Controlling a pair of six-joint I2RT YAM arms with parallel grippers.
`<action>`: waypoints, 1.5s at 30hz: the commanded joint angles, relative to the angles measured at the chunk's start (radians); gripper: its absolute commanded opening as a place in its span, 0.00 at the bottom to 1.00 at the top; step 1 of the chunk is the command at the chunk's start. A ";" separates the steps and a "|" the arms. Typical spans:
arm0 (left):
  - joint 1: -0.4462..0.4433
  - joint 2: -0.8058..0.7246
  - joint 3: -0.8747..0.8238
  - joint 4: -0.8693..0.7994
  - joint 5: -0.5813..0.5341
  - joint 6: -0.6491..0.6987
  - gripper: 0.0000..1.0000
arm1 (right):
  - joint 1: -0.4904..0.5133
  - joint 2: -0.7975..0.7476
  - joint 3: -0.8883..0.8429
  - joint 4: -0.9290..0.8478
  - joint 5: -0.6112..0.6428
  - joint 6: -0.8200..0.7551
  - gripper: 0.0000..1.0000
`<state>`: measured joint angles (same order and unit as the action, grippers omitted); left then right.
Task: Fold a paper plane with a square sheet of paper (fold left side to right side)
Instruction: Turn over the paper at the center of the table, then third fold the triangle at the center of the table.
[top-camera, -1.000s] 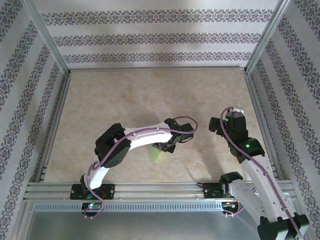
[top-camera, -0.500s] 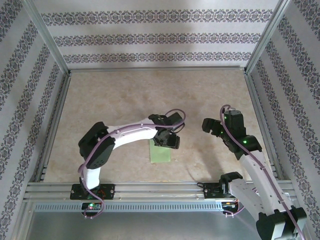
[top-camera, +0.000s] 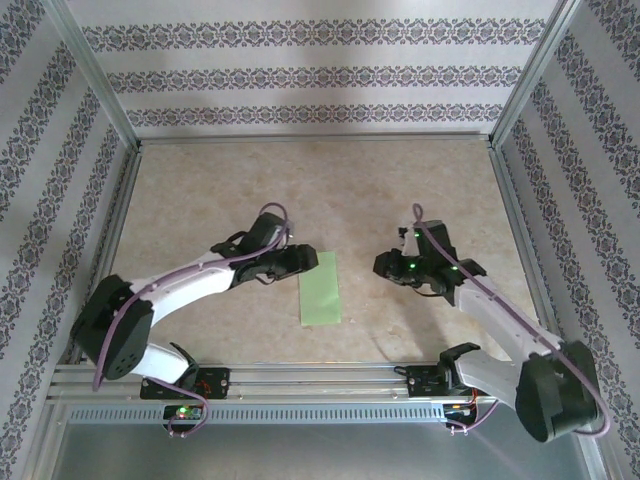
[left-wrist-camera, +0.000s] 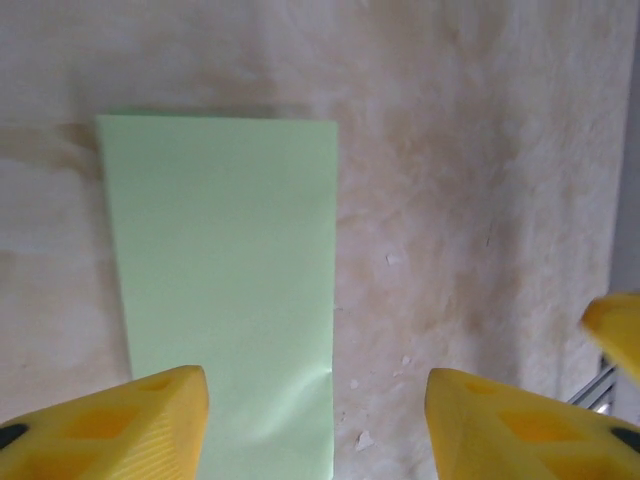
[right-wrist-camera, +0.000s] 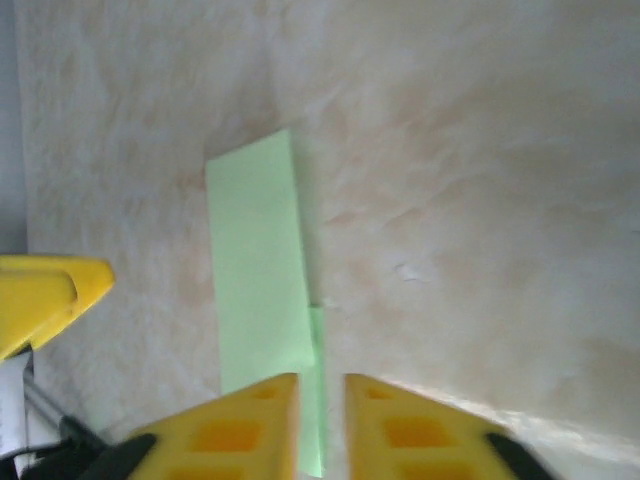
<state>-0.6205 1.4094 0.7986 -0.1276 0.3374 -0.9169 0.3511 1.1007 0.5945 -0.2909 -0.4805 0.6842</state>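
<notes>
While both arms stretch low toward the middle, the paper lies flat, folded into a strip, on the bench between the open left claw and the nearly closed right claw.

Left arm: held low, elbow swung out to the far left, forearm laid rightward toward the centre.
Left gripper: pointed right; fingers spread wide.
Right arm: elbow set low at the near right, forearm stretched up and left toward the centre.
Right gripper: pointed left, set apart from the other gripper; fingers drawn almost together, a narrow slit left.
</notes>
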 joint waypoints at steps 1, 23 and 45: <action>0.041 -0.086 -0.104 0.169 -0.021 -0.087 0.56 | 0.085 0.089 -0.003 0.131 -0.047 0.076 0.06; 0.074 -0.069 -0.178 0.153 0.015 -0.108 0.50 | 0.272 0.483 0.102 0.251 0.072 0.084 0.00; 0.044 0.119 -0.146 0.127 0.196 -0.114 0.37 | 0.273 0.534 0.100 0.211 0.100 0.051 0.00</action>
<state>-0.5636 1.5078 0.6300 -0.0132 0.4950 -1.0233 0.6132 1.6131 0.6838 -0.0486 -0.4217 0.7559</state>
